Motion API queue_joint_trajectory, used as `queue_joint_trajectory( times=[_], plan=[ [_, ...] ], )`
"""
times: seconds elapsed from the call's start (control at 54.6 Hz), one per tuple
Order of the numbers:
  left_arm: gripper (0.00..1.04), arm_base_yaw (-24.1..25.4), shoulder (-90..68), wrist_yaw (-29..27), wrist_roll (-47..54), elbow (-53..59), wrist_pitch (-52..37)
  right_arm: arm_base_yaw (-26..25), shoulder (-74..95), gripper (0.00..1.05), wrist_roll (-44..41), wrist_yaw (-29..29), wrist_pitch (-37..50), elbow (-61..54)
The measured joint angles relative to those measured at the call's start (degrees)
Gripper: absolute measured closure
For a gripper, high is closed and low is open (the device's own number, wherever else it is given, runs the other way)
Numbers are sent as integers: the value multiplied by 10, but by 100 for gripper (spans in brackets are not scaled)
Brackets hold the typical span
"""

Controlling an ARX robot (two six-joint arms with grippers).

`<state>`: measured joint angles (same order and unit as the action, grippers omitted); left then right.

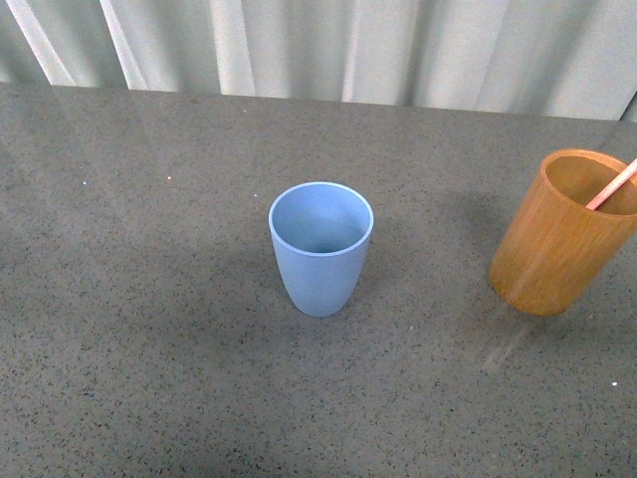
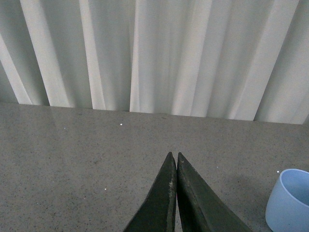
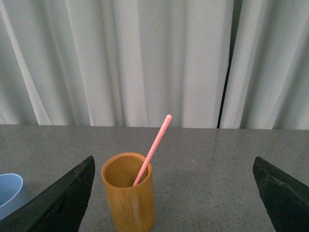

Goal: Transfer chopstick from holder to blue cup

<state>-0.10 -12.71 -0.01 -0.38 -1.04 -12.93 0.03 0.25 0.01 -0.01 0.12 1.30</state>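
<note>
**Pink chopstick (image 3: pixel 153 147) stood in bamboo holder (image 3: pixel 129 193), clear of the open jaws**

At far left, the left gripper (image 2: pixel 173 159) hung over the grey speckled countertop (image 1: pixel 149 349) with its jaws pressed together and nothing between them. The blue cup (image 1: pixel 320 249) showed at the edge of its wrist view. The blue cup stood upright near the middle of the countertop. Well apart from it, to the right, the bamboo holder stood upright near the frame's edge. The single pink chopstick leaned inside, its lower end down in the bamboo holder and its upper end rising past the rim, tilted to the right in the front view. The right gripper (image 3: pixel 174 161) had its jaws spread wide apart and empty. The bamboo holder and pink chopstick lay ahead of its fingers (image 3: pixel 63 198), in line with the gap and touching neither one. A white pleated curtain (image 1: pixel 299 50) closed off the background.
</note>
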Motion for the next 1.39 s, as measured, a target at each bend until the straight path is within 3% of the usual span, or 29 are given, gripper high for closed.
queue_joint_trajectory(
  times=[0.183,0.238,0.275,0.312,0.385,0.44,0.586,0.678,0.843,1.173,1.393],
  plan=[
    [101,0,27,0,0,0,27,0,0,10,0,0,0,0],
    [101,0,77,0,0,0,94,0,0,10,0,0,0,0],
    [101,0,108,-1,0,0,124,0,10,10,10,5,-21,6],
    [101,0,118,0,0,0,126,-10,49,10,29,-4,-93,36],
    [101,0,125,0,0,0,127,-60,152,10,38,-55,-146,75],
    [101,0,125,0,0,0,128,-132,249,10,24,-115,-95,102],
    [101,0,125,0,0,0,129,-259,466,10,-46,-235,53,183],
    [85,0,125,0,0,0,129,-291,590,10,-66,-281,129,222],
    [58,0,125,0,0,0,129,-293,727,10,-80,-334,198,248],
    [6,0,125,0,0,0,129,-227,865,10,-74,-389,298,305],
    [7,0,125,0,1,0,129,-184,924,10,-40,-408,337,336]
  ],
)
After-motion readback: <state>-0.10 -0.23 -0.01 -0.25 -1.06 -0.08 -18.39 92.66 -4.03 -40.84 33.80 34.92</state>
